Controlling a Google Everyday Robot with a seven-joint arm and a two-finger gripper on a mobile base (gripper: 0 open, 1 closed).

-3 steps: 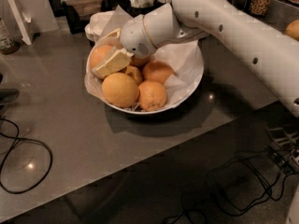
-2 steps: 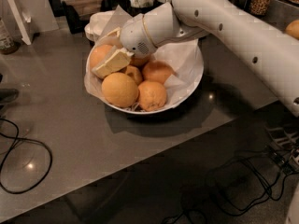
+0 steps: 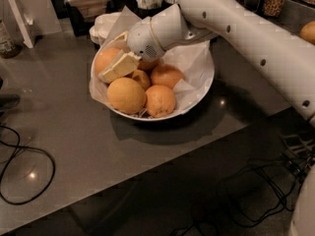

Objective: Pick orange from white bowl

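— Start at the gripper. What is it doing?
— The gripper [image 3: 119, 67] is down inside the white bowl [image 3: 199, 100], at its back left, lying across the right side of the orange [image 3: 104, 58]. Whether it is open or clamped I cannot tell from this angle.
— So the orange is in the bowl?
— Yes, at the back left, against the paper and touching the gripper.
— How many fruits altogether?
— Five are plain to see in the bowl. There is the orange, a second big fruit [image 3: 126, 95] at the front left, and a bumpy fruit [image 3: 160, 101] just beside that. A small fruit [image 3: 141, 77] sits in the middle, with a mid-sized fruit [image 3: 167, 75] to its right. A sixth may be tucked under the wrist, where a strip of orange shows. One stray fruit [image 3: 309, 32] sits well apart at the right edge.
— And the bowl itself?
— There is one bowl, lined with crumpled white paper [image 3: 197, 63], on the grey table [image 3: 74, 146]. One black cable [image 3: 54, 170] loops at the left. The white arm [image 3: 256, 38] reaches in from the upper right.
— Any change since a moment ago?
— None I can make out; the gripper and the fruit lie as they did.
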